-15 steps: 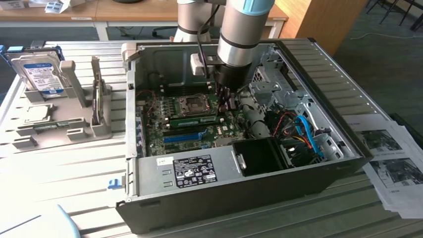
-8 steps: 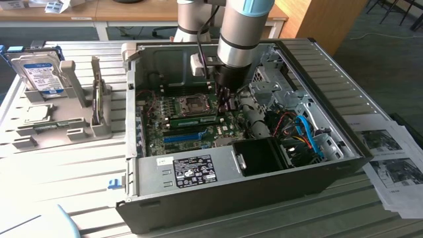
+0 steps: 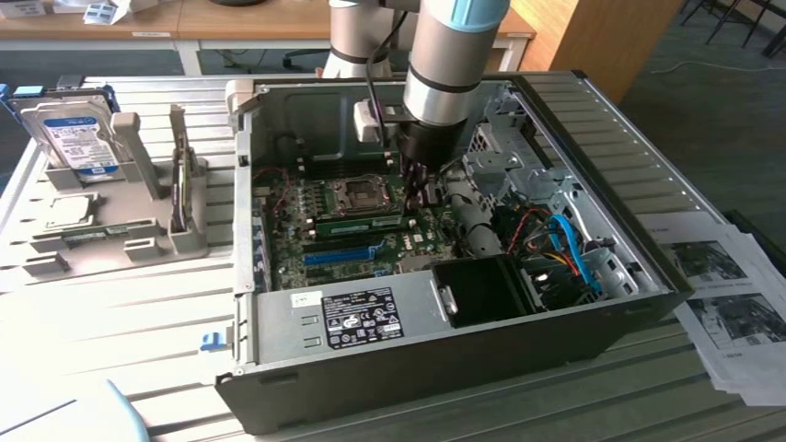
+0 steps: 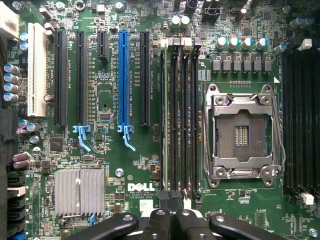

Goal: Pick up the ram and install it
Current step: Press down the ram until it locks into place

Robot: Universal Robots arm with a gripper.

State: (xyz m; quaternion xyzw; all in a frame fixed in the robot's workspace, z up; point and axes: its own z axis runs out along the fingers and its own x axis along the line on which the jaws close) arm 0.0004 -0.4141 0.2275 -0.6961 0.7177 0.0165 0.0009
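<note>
Wrist view has the hand (image 4: pixel 172 220) low over the motherboard (image 4: pixel 100 95), its black fingers (image 4: pixel 155 222) drawn narrow together and gripping nothing visible. Directly ahead, the ram (image 4: pixel 165 115) stands edge-on in the first of the slots (image 4: pixel 185 120) beside the CPU socket (image 4: pixel 242 132). Exterior view shows the ram (image 3: pixel 363 222) lying green inside the case (image 3: pixel 614 304). A good finish, judging from this, means pressing evenly so both end latches close.
</note>
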